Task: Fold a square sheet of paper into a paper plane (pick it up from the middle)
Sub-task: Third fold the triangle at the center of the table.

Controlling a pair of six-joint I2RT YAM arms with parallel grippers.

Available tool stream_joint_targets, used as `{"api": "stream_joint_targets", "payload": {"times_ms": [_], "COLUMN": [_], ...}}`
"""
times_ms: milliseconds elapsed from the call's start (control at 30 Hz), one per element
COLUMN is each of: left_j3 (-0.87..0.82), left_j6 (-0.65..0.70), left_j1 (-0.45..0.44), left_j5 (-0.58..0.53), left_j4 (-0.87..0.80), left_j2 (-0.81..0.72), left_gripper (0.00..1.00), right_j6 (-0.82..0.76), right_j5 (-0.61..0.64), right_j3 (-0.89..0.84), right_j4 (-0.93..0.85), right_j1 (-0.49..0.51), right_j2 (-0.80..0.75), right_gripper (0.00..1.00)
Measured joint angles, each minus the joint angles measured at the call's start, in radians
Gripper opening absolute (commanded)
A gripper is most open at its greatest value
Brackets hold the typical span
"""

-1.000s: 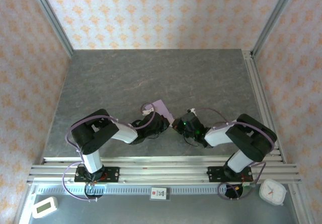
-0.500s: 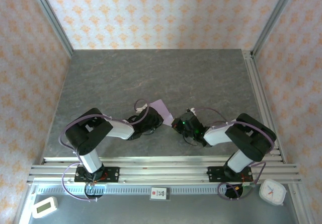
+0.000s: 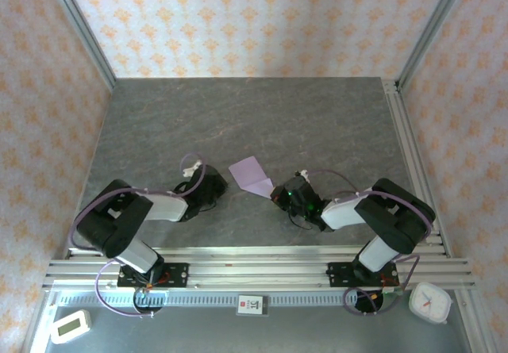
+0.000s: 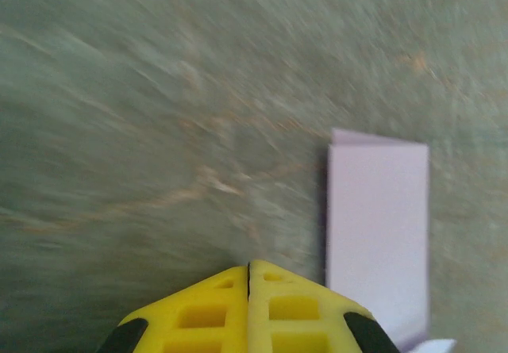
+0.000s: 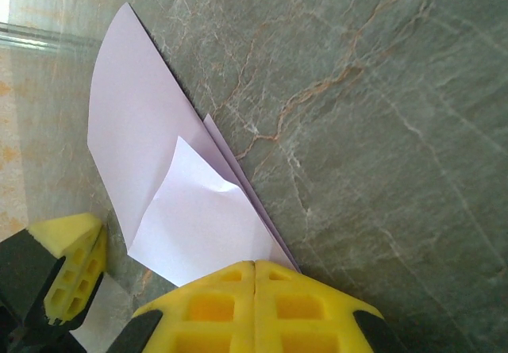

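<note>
The square sheet of paper (image 3: pixel 252 174) is pale lilac, folded into layers and lying flat at mid table. In the right wrist view the sheet (image 5: pixel 151 139) has a lighter flap lifted a little. My right gripper (image 3: pixel 277 193) is shut, its tips (image 5: pixel 255 264) on the sheet's near corner; whether they pinch it I cannot tell. My left gripper (image 3: pixel 214 185) is shut and empty, a short way left of the sheet. Its tips (image 4: pixel 249 270) rest low over bare table, with the sheet (image 4: pixel 379 234) to their right. A paper plane is out of view.
Aluminium rails (image 3: pixel 254 267) run along the near edge and a rail (image 3: pixel 407 151) lines the right side. A white timer (image 3: pixel 70 326) and a small clock (image 3: pixel 429 302) sit in front of the rails. Patterned walls close off three sides.
My left arm has swung left, and its gripper has slid off the sheet onto bare table, uncovering the paper. The right arm has stayed put.
</note>
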Motion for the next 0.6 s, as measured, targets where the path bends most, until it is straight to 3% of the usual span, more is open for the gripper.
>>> {"api": "stream_joint_targets", "payload": {"times_ms": [100, 267, 400, 600], "left_j3": [0.006, 0.177, 0.269, 0.271], "left_j6": [0.089, 0.203, 0.229, 0.230], "left_j1": [-0.005, -0.092, -0.132, -0.154], "left_j5": [-0.035, -0.021, 0.048, 0.130], "left_j4": [-0.089, -0.138, -0.070, -0.025], "left_j2": [-0.076, -0.092, -0.001, 0.185], "left_gripper": [0.00, 0.00, 0.00, 0.00], "right_j6": [-0.008, -0.031, -0.049, -0.064], "right_j5": [-0.001, -0.005, -0.009, -0.012], "right_j3": [0.000, 0.000, 0.003, 0.016], "right_j4": [0.001, 0.005, 0.006, -0.002], "right_j1": [0.000, 0.000, 0.000, 0.000], "right_j2": [0.000, 0.002, 0.004, 0.008], "right_gripper": [0.00, 0.00, 0.00, 0.00]}}
